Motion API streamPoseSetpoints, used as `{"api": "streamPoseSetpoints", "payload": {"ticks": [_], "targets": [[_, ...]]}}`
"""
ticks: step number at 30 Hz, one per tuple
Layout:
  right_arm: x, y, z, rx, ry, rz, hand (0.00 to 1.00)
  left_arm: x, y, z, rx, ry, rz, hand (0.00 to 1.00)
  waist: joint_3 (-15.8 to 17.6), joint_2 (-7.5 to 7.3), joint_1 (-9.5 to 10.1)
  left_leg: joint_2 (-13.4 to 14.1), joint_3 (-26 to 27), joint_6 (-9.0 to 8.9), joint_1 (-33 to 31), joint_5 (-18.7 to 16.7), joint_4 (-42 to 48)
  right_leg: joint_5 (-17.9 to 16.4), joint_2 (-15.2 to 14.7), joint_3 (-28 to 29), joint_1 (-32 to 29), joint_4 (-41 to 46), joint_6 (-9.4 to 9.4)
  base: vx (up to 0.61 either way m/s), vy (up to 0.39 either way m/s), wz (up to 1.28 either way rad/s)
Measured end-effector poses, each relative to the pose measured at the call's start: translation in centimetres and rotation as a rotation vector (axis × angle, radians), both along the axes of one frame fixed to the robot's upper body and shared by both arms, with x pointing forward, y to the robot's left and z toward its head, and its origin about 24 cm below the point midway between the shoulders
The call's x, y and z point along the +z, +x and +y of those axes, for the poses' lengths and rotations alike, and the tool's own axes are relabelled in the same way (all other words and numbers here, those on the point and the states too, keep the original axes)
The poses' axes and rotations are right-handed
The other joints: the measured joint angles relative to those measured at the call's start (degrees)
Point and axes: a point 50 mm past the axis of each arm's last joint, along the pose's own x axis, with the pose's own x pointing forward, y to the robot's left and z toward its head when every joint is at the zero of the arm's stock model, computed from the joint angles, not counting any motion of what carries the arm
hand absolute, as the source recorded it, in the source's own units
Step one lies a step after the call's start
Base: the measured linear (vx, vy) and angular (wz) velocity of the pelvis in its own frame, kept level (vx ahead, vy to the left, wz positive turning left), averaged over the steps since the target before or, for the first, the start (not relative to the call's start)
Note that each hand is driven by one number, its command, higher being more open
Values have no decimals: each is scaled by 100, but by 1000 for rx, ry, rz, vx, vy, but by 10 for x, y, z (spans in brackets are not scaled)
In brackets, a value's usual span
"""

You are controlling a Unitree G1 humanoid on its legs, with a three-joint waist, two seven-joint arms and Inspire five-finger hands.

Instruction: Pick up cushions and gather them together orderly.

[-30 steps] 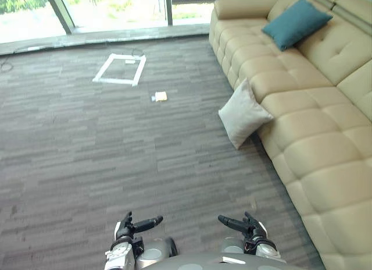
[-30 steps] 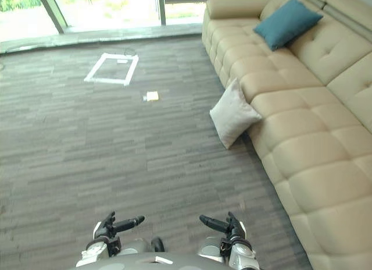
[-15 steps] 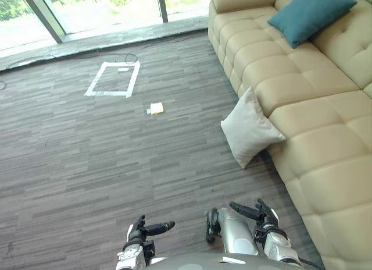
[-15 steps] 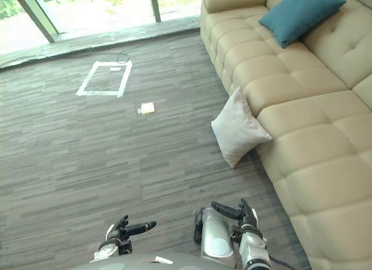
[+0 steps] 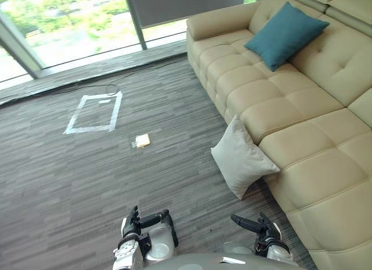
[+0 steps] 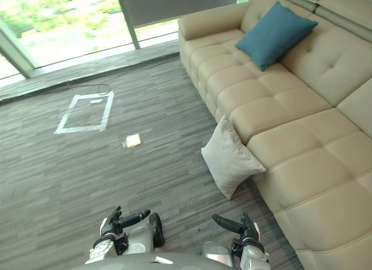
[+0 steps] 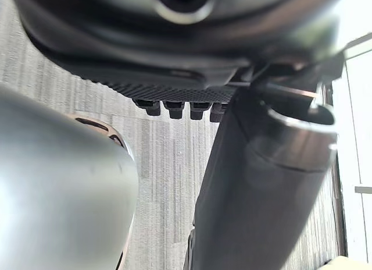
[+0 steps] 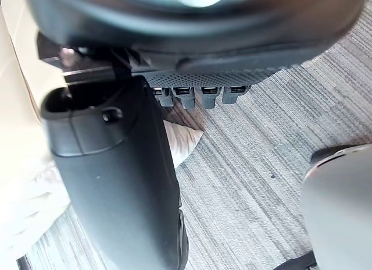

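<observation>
The off-white cushion (image 5: 241, 161) stands on the carpet (image 5: 81, 177) leaning on the sofa's (image 5: 317, 165) front edge, well apart from the teal cushion (image 5: 285, 32) against its backrest, so the left hand (image 5: 132, 226) and right hand (image 5: 263, 227), loosely open and empty, seem readied to fetch it.

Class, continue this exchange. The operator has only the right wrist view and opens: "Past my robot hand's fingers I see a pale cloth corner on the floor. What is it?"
Observer: A white cushion. It stands on one corner on the floor and leans against the front of a beige sofa.
Operator: Are there other cushions?
Observer: One teal cushion is up on the sofa seat, propped on the backrest near the far armrest.
Operator: Is the left robot hand carrying anything?
Observer: No. The left robot hand is low in front of the body, fingers straight and empty.
</observation>
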Motion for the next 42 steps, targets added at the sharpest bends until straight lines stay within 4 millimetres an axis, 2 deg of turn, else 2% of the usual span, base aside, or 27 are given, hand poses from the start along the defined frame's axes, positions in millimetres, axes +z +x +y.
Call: {"api": "streamPoseSetpoints", "payload": {"ticks": [1, 2, 3, 4, 6, 7, 8, 10, 11, 14, 15, 16, 19, 21, 22, 23, 25, 26, 28, 32, 34, 36, 37, 38, 40, 41, 42], "targets": [[-2, -4, 4, -5, 11, 10, 100, -1, -3, 1, 10, 0, 12, 100, -113, -60, -5, -40, 90, 105, -3, 60, 155, -49, -108, 148, -84, 209, 89, 609, 371, -91], [-2, -4, 12, -5, 34, 8, 100, -1, -6, 8, 29, 12, 23, 100, -234, -228, 9, -145, 407, 147, 125, -169, 211, -68, -343, 221, -368, 790, 182, 601, 379, -94], [-3, -2, 18, -6, 52, 4, 100, -2, -7, 10, 30, 19, 31, 100, -277, -299, 13, -199, 589, 198, 234, -280, 206, -17, -475, 206, -604, 1270, 266, 575, 403, -101], [-2, 0, 23, 12, 65, -2, 100, -3, -8, 11, 26, 19, 45, 100, -298, -337, 8, -258, 828, 314, 486, -447, 166, 230, -683, 90, -902, 2003, 490, 353, 272, -70], [-1, 4, 21, 52, 56, -9, 100, -4, -8, 9, 17, 16, 55, 100, -262, -280, 2, -312, 1068, 382, 925, -580, -29, 550, -946, -242, -1163, 2758, 418, 401, 290, -72], [0, 6, 19, 54, 51, -17, 100, -5, -8, 7, 15, 10, 61, 100, -260, -235, -17, -332, 1188, 395, 1247, -607, -243, 533, -1158, -632, -1328, 3186, 386, 358, 228, -69], [0, 7, 19, 56, 48, -20, 100, -5, -10, 7, 14, 9, 66, 100, -258, -221, -22, -334, 1228, 396, 1371, -607, -334, 515, -1217, -781, -1380, 3283, 371, 304, 144, -52], [1, 11, 16, 59, 35, -31, 100, -7, -7, 1, -47, 12, 77, 100, -266, -162, -79, -285, 1352, 298, 1831, -545, -802, 339, -1264, -1349, -1624, 3171, 143, 276, 57, -35], [1, 12, 15, 62, 32, -30, 100, -7, -5, -1, -69, 11, 78, 100, -260, -141, -90, -244, 1388, 281, 1893, -536, -868, 320, -1254, -1527, -1724, 3035, 143, 258, -18, -32], [2, 20, 12, 76, 20, -38, 100, -9, -4, -3, -108, 9, 97, 100, -224, -89, -116, -66, 1665, 242, 2088, -515, -910, 418, -1253, -2708, -2121, 2008, 50, 247, -102, -54], [2, 23, 15, 96, 20, -36, 100, -9, -7, 3, -109, 21, 112, 100, -169, -206, -118, -226, 1775, 146, 2277, -488, -961, 1051, -1269, -3344, -2130, 1170, -482, 307, -201, -108], [3, 27, 7, 119, -8, -34, 100, -13, -13, -4, -107, -1, 143, 100, -128, 63, -119, -87, 1782, 1, 2401, -540, -1083, 1018, -1022, -3412, -2003, 974, -651, 296, -204, -108], [4, 30, -9, 103, -43, -17, 100, -15, -9, -23, -185, -35, 142, 100, -9, 386, -270, -131, 1318, -225, 2418, -668, -1453, 1027, -619, -3321, -1884, 636, -675, 137, -113, -46], [3, 24, -12, 69, -47, -3, 100, -15, -7, -21, -210, -25, 139, 100, 8, 352, -284, -141, 1277, -270, 2453, -591, -1378, 993, -459, -3326, -1635, 463, -673, -5, -77, -6], [2, 22, -11, 61, -43, 1, 100, -13, -6, -18, -214, -16, 131, 100, 20, 236, -299, -84, 1231, -344, 2406, -587, -1029, 920, -464, -3316, -1544, 405, -610, 13, -153, 1], [0, 18, -8, 59, -32, 10, 100, -12, -5, -8, -211, 10, 129, 100, 49, 31, -295, 105, 1221, -420, 2078, -633, -122, 931, -437, -3288, -1362, 180, -518, 35, -203, -2], [-1, 15, -7, 54, -26, 18, 100, -11, -4, -4, -176, 11, 121, 100, 65, -5, -275, 415, 1209, -522, 1638, -723, 987, 1007, -298, -3223, -1145, -134, -436, 42, -164, -25], [-2, 11, -12, 40, -38, 28, 100, -10, -2, -6, -150, 1, 107, 100, 97, 60, -218, 579, 1118, -511, 1374, -936, 1587, 1034, -161, -3068, -986, -300, -438, 66, -18, -62], [-3, 4, -18, 14, -46, 48, 100, -10, -2, -5, -137, 0, 102, 100, 106, 103, -192, 381, 855, -385, 1196, -1112, 1156, 1042, -133, -2780, -840, -367, -432, 105, 82, -74], [-5, -3, -19, 5, -46, 66, 100, -8, 0, -3, -96, -7, 84, 100, 121, 78, -131, -15, -36, -290, 874, -1029, -36, 1052, -181, -2179, -802, -452, -390, 112, 97, -82], [-6, -11, -20, -5, -55, 86, 100, -8, 0, -5, -50, -28, 68, 100, 121, 79, -55, -64, -519, -345, 644, -921, -303, 1037, -228, -1852, -728, -438, -230, 155, 101, -87], [-6, -19, -22, -14, -65, 99, 100, -8, -2, -6, -13, -40, 61, 100, 94, 120, -48, -40, -677, -340, 627, -650, -500, 891, -264, -1549, -636, -297, -5, 255, 221, -86], [-5, -21, -25, -17, -74, 95, 100, -9, -5, -9, 0, -48, 68, 100, 26, 217, -44, -6, -652, -307, 689, -92, -531, 790, -243, -1361, -617, -216, 124, 271, 264, -81], [-5, -22, -24, -18, -74, 95, 100, -9, -6, -9, 6, -49, 70, 100, -20, 225, -42, -3, -624, -195, 721, 41, -516, 744, -270, -1261, -614, -176, 191, 301, 287, -75], [-7, -22, -12, -16, -44, 86, 100, -8, -8, 1, 18, -23, 68, 100, -213, -61, -40, -260, -274, -78, 833, -95, -569, 674, -598, -1020, -708, -140, 348, 355, 308, -57], [-7, -22, -9, -17, -35, 86, 100, -7, -7, 3, 18, -17, 66, 100, -246, -119, -43, -330, -181, -40, 852, -120, -588, 677, -680, -963, -713, -145, 386, 302, 257, -48], [-8, -24, -4, -20, -22, 91, 100, -6, -7, 6, 15, -8, 66, 100, -327, -250, -45, -473, 7, 61, 965, -182, -653, 692, -837, -864, -699, -222, 471, 250, 227, -55]]}}
